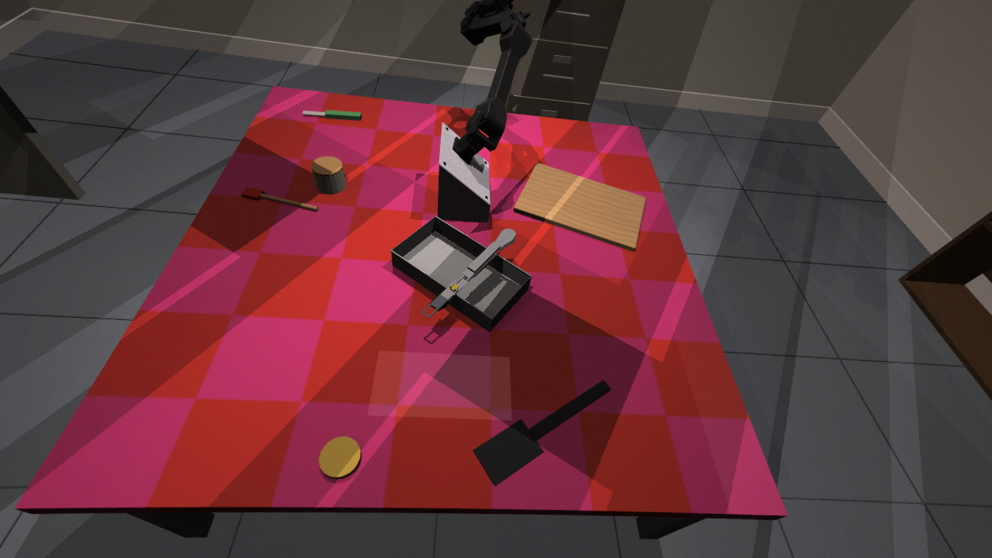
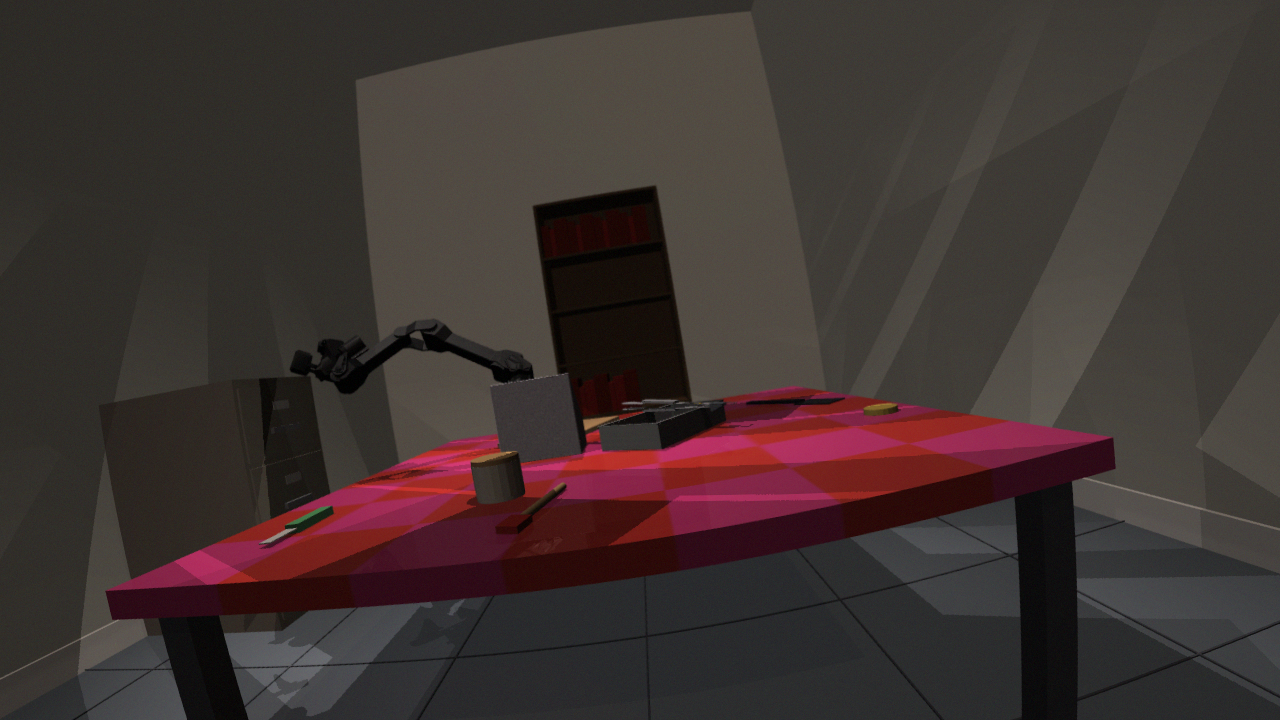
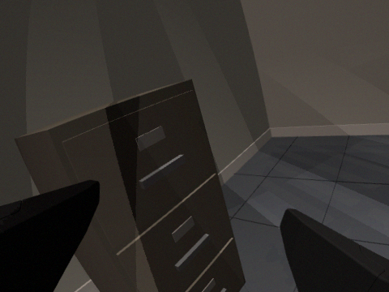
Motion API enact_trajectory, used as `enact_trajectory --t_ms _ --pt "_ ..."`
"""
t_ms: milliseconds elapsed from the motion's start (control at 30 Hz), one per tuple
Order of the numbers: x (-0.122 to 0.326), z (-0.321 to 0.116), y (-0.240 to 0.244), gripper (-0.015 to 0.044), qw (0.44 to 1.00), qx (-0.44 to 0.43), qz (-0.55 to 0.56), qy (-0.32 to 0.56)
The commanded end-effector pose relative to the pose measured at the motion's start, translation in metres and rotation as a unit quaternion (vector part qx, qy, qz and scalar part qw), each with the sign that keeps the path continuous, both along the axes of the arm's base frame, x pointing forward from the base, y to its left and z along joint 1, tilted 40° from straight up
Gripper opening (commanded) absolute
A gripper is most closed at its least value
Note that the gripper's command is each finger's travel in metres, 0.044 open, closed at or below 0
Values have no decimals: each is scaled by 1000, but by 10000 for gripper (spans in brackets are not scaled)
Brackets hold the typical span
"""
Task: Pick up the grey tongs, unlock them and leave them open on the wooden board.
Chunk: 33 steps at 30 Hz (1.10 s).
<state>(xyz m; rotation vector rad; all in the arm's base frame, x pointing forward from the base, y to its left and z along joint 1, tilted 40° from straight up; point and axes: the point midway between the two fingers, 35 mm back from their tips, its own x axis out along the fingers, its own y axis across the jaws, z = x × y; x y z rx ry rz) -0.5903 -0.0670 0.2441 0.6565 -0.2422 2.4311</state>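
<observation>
The grey tongs (image 1: 485, 259) (image 2: 657, 402) lie closed across the roasting tin (image 1: 416, 274) (image 2: 631, 436). Their rounded end sticks out over the side toward the wooden board (image 1: 596, 208), and a yellow spot (image 1: 454, 286) and a thin loop (image 1: 428, 312) show at the opposite end. The board lies flat to the right of the tin in the top view, with nothing on it. My gripper (image 3: 194, 207) is open and empty, high beyond the table's back edge and far from the tongs. It faces a filing cabinet; its fingertips are unclear in the top and exterior views.
A slanted metal block (image 1: 461, 198) (image 2: 537, 416) stands between arm base and tin. A lidded jar (image 1: 329, 179) (image 2: 497, 479), a red-headed brush (image 1: 284, 201) and a green-handled tool (image 1: 343, 115) (image 2: 310, 516) lie left. A black spatula (image 1: 508, 452) and a yellow disc (image 1: 339, 456) (image 2: 880, 409) lie near the front.
</observation>
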Motion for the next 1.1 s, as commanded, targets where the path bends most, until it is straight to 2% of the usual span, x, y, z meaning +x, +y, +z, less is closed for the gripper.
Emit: enact_trajectory --t_ms 0,133,167,367,600,700,1067 --pt "0 0 -3 374 1000 1 4 -1" --pt "0 -3 -20 269 1000 4 24 -15" --pt "0 -3 -31 260 999 6 38 -17" --pt "13 -13 -122 260 988 28 146 -47" --pt "33 -20 -190 260 969 35 235 -65" --pt "53 -27 -237 260 951 44 295 -81" --pt "128 -55 -354 260 879 77 450 -139"
